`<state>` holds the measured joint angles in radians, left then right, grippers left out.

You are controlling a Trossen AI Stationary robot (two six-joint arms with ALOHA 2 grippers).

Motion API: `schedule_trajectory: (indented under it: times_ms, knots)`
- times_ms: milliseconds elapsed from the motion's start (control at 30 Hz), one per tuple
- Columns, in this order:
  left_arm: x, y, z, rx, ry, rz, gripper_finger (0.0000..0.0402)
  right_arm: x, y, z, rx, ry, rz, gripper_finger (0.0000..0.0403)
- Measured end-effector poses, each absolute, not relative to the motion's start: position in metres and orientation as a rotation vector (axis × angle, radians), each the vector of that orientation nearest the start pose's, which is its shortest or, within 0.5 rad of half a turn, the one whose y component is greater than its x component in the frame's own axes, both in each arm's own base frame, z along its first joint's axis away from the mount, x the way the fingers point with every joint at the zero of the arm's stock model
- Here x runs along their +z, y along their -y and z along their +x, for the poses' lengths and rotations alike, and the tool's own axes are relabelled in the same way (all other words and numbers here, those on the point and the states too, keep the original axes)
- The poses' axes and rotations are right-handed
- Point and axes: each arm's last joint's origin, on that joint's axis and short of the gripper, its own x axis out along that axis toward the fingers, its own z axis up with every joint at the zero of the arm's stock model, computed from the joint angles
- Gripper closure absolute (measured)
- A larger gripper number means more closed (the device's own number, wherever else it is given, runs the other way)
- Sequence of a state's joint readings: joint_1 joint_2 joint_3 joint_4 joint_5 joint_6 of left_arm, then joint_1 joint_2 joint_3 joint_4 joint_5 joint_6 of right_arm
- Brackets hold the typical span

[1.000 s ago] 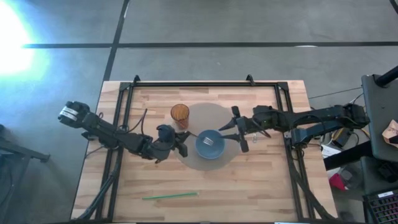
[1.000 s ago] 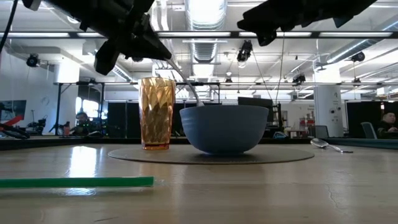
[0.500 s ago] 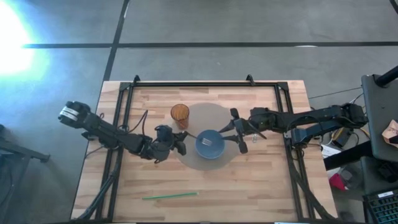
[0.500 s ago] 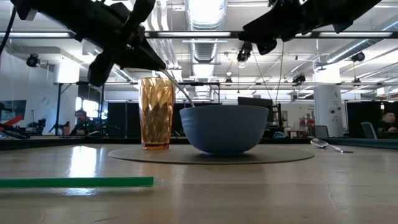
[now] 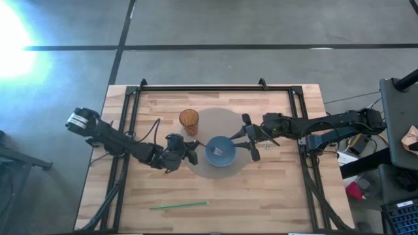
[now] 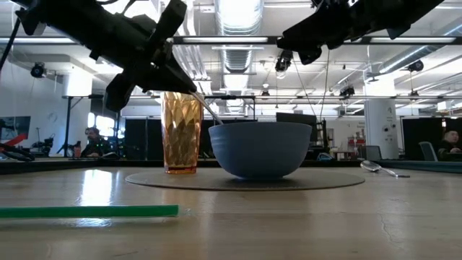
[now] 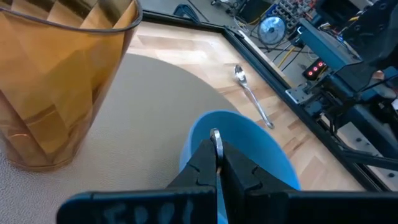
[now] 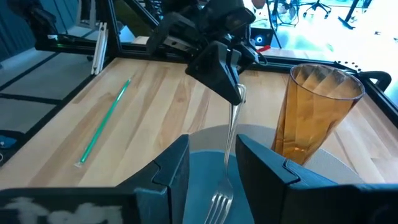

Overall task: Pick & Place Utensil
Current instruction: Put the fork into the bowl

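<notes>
A silver fork (image 8: 231, 134) slants down into the blue bowl (image 5: 220, 151), tines (image 8: 217, 202) inside it. The bowl stands on a round grey mat (image 5: 215, 171). My left gripper (image 5: 190, 151) sits just left of the bowl, shut on the fork's handle. It also shows in the low view (image 6: 167, 78) and in its own wrist view (image 7: 217, 152). My right gripper (image 5: 243, 138) hovers open at the bowl's right side. In its own wrist view (image 8: 211, 158) the fingers stand either side of the fork without touching it. My left gripper pinches the fork's handle near its free end (image 7: 216, 136) between its two fingers. The fingers come slanting down from the table's left and lie along the handle. The handle (image 6: 206, 108) runs down from them over the bowl's rim, and the tines are inside the bowl.
An amber faceted cup (image 5: 189, 120) stands on the mat's far left part, close to my left gripper. A spoon (image 7: 250, 95) lies on the wood right of the mat. A green straw (image 5: 178, 205) lies near the table's near edge.
My left gripper has come down a little with the fork and stays shut on it. The handle now lies lower and flatter over the bowl's rim, and the tines stay in the bowl.
</notes>
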<state>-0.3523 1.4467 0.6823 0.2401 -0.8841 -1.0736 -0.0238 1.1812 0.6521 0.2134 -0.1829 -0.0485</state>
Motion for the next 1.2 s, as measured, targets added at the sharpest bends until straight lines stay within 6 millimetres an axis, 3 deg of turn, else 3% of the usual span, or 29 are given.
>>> schedule_trajectory:
  times_ms: [500,967,1200]
  knots:
    - [0.1942,0.0750,0.2701,0.690,-0.122,-0.715,0.0400,0.2488,0.0008,0.2539,0.170,-0.298,-0.050,0.0298]
    - [0.1914,0.0748,0.2685,0.699,-0.146,-0.717,0.0397,0.2482,0.0008,0.2537,0.167,-0.303,-0.029,0.0284]
    - [0.1913,0.0750,0.2686,0.681,-0.181,-0.636,0.0397,0.2481,0.0008,0.2537,0.167,-0.303,-0.027,0.0293]
